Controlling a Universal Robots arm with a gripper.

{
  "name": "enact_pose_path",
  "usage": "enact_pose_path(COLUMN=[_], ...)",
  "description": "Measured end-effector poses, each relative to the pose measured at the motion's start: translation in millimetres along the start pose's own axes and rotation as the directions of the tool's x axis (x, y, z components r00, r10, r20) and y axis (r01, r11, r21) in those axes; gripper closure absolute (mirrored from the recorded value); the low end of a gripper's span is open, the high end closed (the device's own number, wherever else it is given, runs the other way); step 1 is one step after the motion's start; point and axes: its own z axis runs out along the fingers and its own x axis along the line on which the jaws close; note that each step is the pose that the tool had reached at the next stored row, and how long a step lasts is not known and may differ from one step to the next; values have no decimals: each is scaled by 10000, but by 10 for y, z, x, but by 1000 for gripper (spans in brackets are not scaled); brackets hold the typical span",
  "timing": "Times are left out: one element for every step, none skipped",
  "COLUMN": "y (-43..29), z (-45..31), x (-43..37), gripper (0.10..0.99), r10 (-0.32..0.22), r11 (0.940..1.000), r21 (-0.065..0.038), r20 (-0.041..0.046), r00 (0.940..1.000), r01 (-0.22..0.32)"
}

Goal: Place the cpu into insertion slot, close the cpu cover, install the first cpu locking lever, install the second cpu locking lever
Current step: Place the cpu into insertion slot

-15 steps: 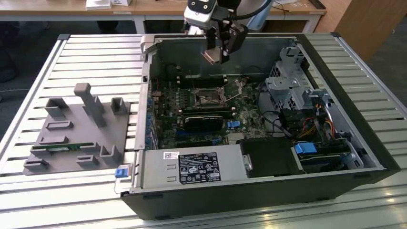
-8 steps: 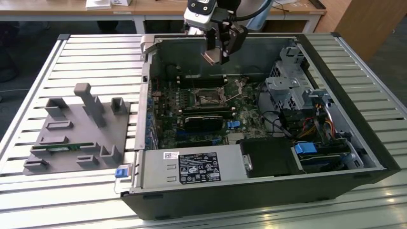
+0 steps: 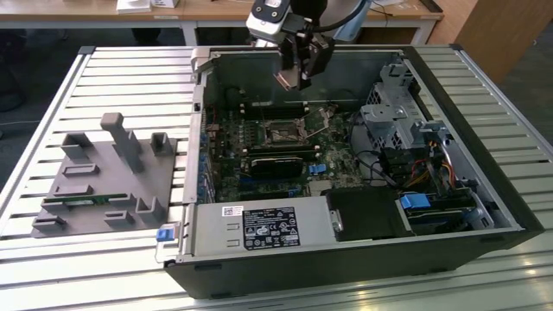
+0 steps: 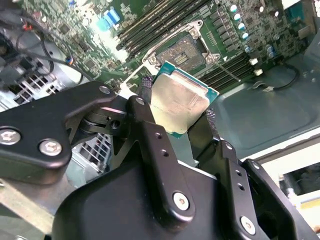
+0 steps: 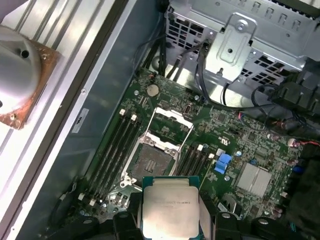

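Black jaws pinch the cpu (image 4: 177,102) by two of its edges and hold it tight between them. Its silver top shows in both wrist views. Down below the jaws, well apart from them, the insertion slot (image 5: 151,162) sits in the green board (image 5: 223,131) with its dark middle showing. Just beside the slot, the cpu cover (image 5: 172,124) stands flipped open. The jaws hang over the open computer case (image 3: 363,269), which rests on the desk (image 3: 129,78).

Silver-topped cpu (image 4: 179,102) tilted, aloft clear of the insertion slot (image 5: 152,162) — empty, cpu cover (image 5: 171,121) seemingly swung open
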Motion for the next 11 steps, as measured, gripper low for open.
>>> enact_pose_path(y=[-1, -1, -2, -3, -4, -5, -5, -6, -7, -7, -8], z=[8, 17, 25, 34, 44, 53, 63, 72, 80, 86, 91], x=[0, 0, -1, -1, -1, -1, -1, -1, -2, -2, -2], gripper=[549, 549, 549, 549, 549, 549, 549, 549, 549, 549, 549], r10=[179, 358, 537, 715, 895, 1072, 1260, 1441, 1601, 1741, 1864], r11=[9998, 9994, 9986, 9974, 9960, 9942, 9920, 9896, 9871, 9847, 9825], r21=[-3, -7, -11, -15, -20, -26, -31, -37, -41, -46, -51], r20=[16, 32, 48, 64, 80, 95, 112, 127, 142, 154, 164], r00=[9998, 9994, 9985, 9974, 9960, 9942, 9920, 9895, 9870, 9846, 9823], r01=[-179, -358, -537, -715, -894, -1072, -1260, -1441, -1600, -1741, -1864])
